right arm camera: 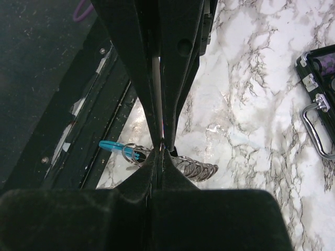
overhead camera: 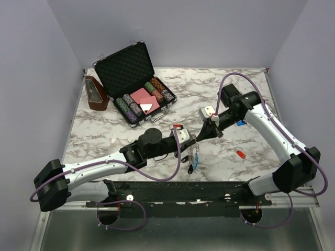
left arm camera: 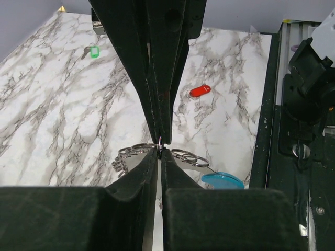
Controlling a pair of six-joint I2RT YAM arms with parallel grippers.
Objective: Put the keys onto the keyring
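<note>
Silver coiled keyring (left arm camera: pixel 129 152), clamped by left pincer (left arm camera: pixel 159 148) and right pincer (right arm camera: pixel 161 148), oval red key (left arm camera: pixel 200 91) apart

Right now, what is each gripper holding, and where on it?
Both pinch the keyring by its silver coil: the left gripper mid-coil, the right gripper likewise, with loops showing on both sides.

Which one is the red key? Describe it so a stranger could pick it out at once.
On the marble table, look at the right half, in the bare patch inside the bend of the right arm. The red key lies there alone. It is small, oblong and bright red, unlike the silver coiled keyring with a blue tag to its left.
</note>
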